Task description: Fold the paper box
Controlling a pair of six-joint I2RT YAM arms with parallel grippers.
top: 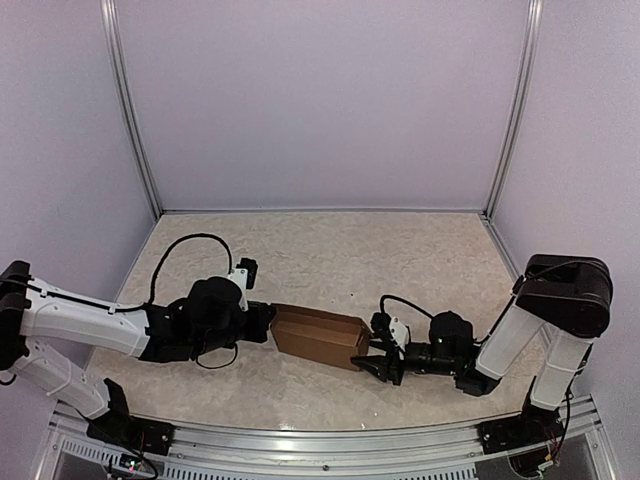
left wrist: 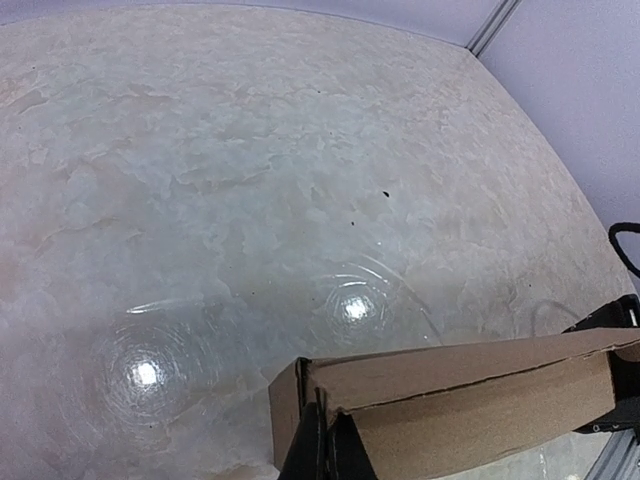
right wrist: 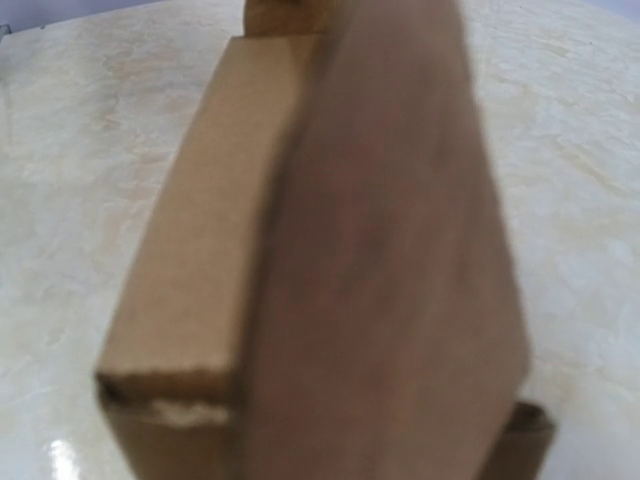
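The brown cardboard box [top: 318,336] looks light and bendy (best held by its ends); left jaws are clenched at one end, right jaws I cannot tell.

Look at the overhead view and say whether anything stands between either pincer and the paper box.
Nothing visible does. The left pincer, shut, is up against the left end of the paper box. The right pincer is right at the box's other end, with no visible gap for anything to sit in.

Plain brown paper box [top: 318,336] on beige marbled table [top: 300,250].
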